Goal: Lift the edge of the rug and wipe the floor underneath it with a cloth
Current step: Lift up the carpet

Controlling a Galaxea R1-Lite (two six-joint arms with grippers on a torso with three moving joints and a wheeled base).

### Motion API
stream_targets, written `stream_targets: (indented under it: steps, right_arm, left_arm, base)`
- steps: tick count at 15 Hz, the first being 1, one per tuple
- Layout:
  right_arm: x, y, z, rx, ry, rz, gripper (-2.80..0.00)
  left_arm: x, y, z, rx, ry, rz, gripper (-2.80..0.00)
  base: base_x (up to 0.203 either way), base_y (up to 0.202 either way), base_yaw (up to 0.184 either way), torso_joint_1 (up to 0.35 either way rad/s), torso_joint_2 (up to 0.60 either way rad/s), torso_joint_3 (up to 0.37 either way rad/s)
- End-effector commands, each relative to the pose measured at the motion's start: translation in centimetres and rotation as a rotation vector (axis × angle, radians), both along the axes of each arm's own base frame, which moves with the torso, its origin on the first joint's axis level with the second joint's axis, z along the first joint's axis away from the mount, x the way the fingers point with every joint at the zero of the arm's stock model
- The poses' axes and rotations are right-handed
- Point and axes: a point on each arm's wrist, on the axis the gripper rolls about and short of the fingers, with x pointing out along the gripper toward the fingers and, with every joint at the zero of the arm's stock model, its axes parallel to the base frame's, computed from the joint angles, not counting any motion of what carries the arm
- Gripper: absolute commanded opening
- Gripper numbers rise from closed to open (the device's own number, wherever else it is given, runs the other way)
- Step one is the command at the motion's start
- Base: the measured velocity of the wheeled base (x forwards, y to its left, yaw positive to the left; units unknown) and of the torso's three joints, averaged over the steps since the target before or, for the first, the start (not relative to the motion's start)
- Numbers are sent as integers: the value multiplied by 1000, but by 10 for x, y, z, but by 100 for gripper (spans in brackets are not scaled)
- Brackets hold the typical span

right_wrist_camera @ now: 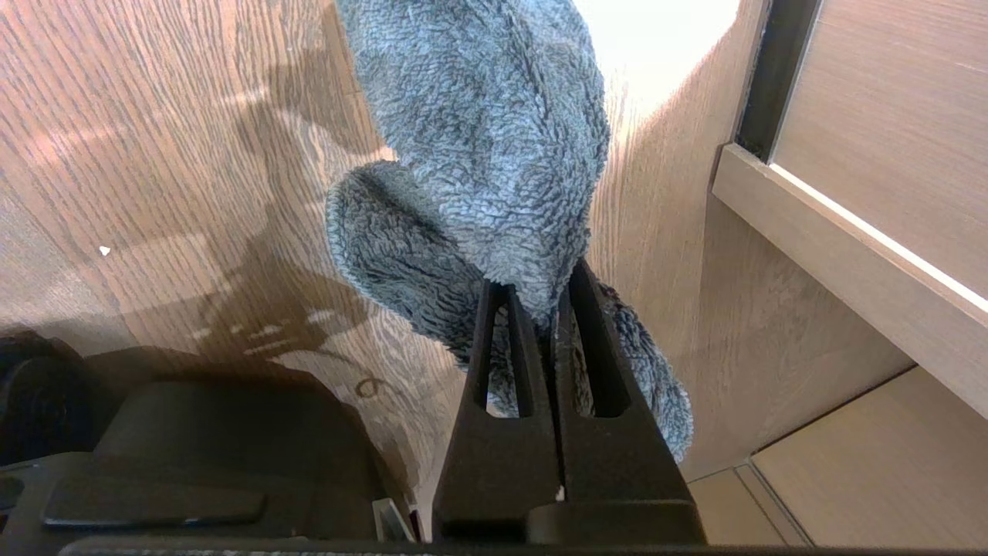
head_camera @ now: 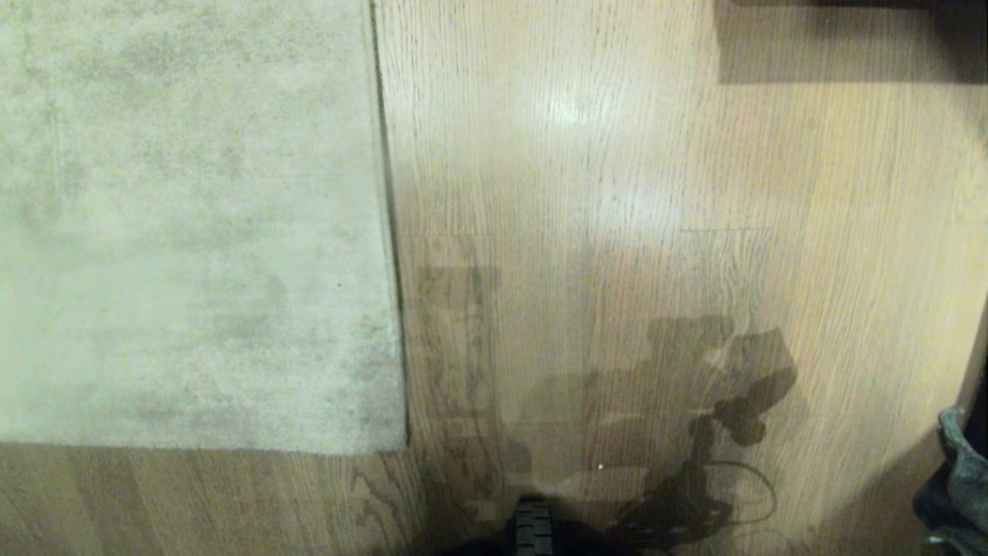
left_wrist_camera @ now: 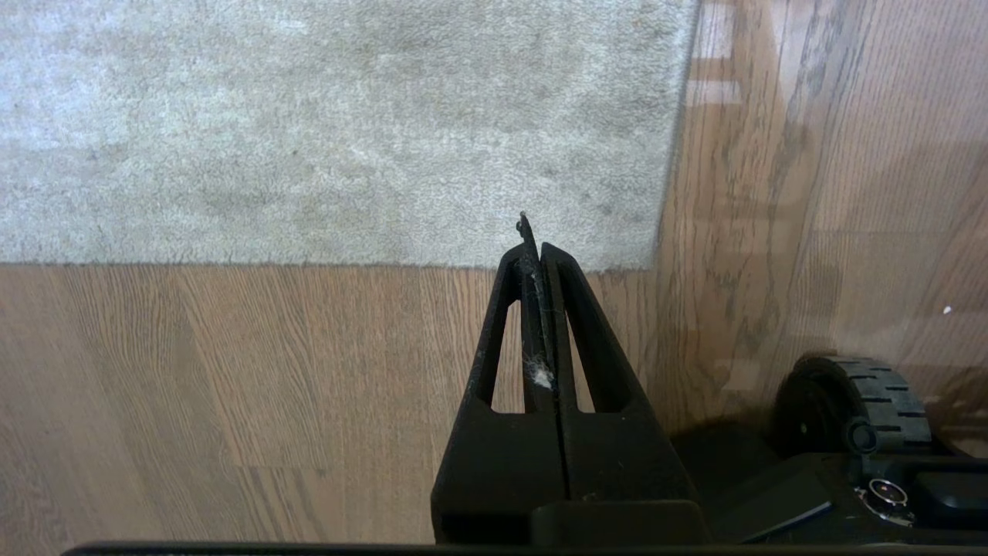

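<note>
- Setting: a home interior, a furnished living space.
- Floor (head_camera: 617, 154): light brown wood-grain planks with a slight sheen.
- Rug (head_camera: 193, 232): pale grey-beige mottled short pile, laid flat on the planks, square corner shown.
- Wood-panelled furniture front or wall base (right_wrist_camera: 849, 232): seen standing on the planks in the right wrist view.

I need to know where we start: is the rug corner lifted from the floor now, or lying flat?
Lying flat. The rug corner rests on the wood floor with no backing showing; the left gripper is shut and empty.
</note>
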Motion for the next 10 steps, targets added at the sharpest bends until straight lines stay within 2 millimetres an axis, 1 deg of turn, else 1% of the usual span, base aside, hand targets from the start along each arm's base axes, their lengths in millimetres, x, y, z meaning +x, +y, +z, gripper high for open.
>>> stream_targets:
  steps: [1, 8, 10]
  right_arm:
    - [0, 0, 0, 0, 3, 0, -280]
    - [0, 0, 0, 0, 3, 0, -280]
    - [0, 0, 0, 1, 4, 33, -280]
  left_arm:
    - [0, 0, 0, 0, 1, 1, -280]
    - [0, 0, 0, 0, 1, 1, -280]
    - [0, 0, 0, 0, 1, 1, -280]
  base:
    - [0, 0, 0, 0, 0, 0]
    - [0, 0, 0, 0, 0, 0]
    - [0, 0, 0, 0, 0, 0]
